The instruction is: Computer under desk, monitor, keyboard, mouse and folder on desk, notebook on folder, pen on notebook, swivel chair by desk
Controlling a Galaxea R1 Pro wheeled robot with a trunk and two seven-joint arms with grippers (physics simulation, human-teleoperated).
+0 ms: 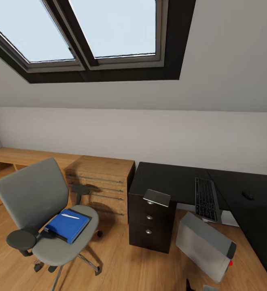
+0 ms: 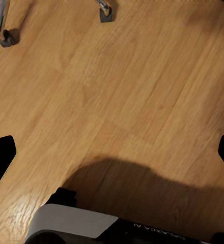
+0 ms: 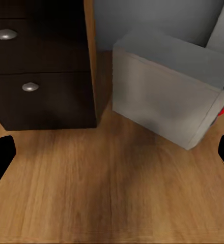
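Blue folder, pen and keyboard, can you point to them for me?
folder (image 1: 68, 226): head view, middle of its blue cover, on the chair seat.
pen (image 1: 70, 216): head view, middle of the white barrel, atop the folder.
keyboard (image 1: 206, 199): head view, centre of its keys.

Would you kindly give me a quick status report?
Both grippers open, empty, over floor. Folder with pen on chair. Keyboard, mouse on desk. Computer tilted beside drawers.
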